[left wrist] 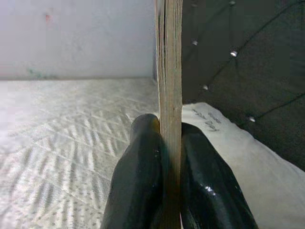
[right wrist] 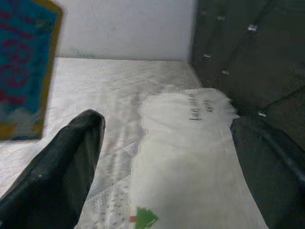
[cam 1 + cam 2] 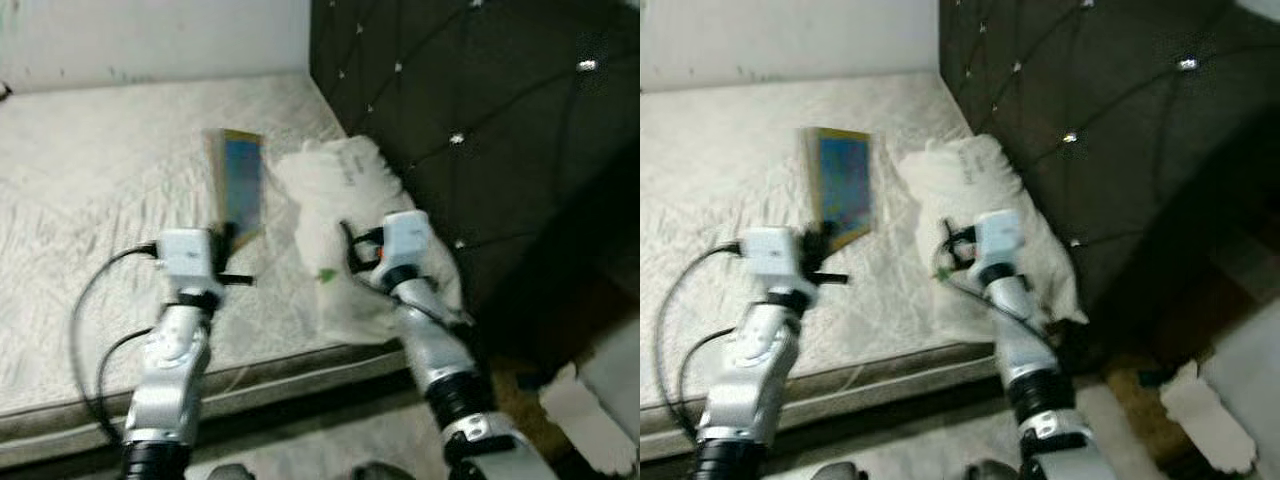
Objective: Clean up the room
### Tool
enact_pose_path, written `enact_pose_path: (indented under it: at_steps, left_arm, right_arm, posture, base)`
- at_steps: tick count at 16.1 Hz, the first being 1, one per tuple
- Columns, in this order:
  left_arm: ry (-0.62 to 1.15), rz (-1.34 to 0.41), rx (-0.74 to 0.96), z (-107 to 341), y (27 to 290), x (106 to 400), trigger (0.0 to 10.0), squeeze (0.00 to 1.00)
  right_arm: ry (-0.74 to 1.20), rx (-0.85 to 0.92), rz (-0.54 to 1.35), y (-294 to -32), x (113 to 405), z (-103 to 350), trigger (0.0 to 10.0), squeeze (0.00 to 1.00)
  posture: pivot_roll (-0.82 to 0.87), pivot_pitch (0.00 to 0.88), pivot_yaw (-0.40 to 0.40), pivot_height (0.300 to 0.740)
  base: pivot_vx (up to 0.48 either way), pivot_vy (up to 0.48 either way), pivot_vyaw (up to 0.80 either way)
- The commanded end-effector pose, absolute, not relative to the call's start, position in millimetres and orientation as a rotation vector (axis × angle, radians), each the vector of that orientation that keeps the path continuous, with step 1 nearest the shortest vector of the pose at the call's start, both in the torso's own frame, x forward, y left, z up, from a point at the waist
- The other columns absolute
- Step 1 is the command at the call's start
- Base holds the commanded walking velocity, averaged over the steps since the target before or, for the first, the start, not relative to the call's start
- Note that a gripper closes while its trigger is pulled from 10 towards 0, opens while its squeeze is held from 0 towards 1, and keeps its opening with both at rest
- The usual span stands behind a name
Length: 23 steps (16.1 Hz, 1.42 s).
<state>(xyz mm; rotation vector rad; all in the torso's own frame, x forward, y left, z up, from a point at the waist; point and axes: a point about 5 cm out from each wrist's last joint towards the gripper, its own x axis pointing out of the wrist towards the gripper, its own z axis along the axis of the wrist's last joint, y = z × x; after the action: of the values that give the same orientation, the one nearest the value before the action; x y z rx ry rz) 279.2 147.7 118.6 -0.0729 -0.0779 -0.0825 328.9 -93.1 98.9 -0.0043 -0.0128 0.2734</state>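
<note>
Dark tufted headboard (image 3: 480,130) with shiny buttons takes up the upper right, pale wall (image 3: 150,35) runs along the top left.

Two silver, jointed arms carry boxy white wrist housings and black collars, with black cables looping from the left arm, orange marks near the right tool (image 3: 349,247), and glossy, rounded black fingers (image 1: 138,181) on the left tool (image 3: 228,238).
</note>
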Motion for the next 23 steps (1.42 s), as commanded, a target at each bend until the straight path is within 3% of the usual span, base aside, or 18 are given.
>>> enact_pose_path:
  at_steps: [1, 7, 17, 23]
  left_arm:
    - [-0.129, -0.097, -0.076, 129.6, 143.2, 280.7, 10.0, 0.0]
    - [-0.141, -0.133, -0.102, 132.2, 140.8, 279.2, 10.0, 0.0]
    - [-0.142, -0.148, -0.122, 131.6, 139.7, 277.1, 10.0, 0.0]
    - [-0.135, -0.108, -0.126, 130.0, 139.9, 278.2, 10.0, 0.0]
  right_arm:
    - [-0.014, -0.012, 0.252, -102.0, 330.6, 100.9, 10.0, 0.0]
    - [-0.027, -0.03, 0.273, -101.4, 329.1, 102.3, 10.0, 0.0]
    - [-0.024, -0.03, 0.276, -102.3, 329.2, 102.7, 10.0, 0.0]
    - [-0.016, -0.02, 0.273, -104.3, 330.3, 102.5, 10.0, 0.0]
  posture:
    - [0.09, 0.0, 0.016, 0.74]
    - [0.09, 0.0, 0.014, 0.74]
    - [0.08, 0.0, 0.01, 0.74]
    - [0.08, 0.0, 0.01, 0.74]
  base:
    - [0.0, 0.0, 0.0]
    - [0.044, 0.0, 0.42]
    - [0.45, 0.0, 0.0]
    - [0.0, 0.0, 0.0]
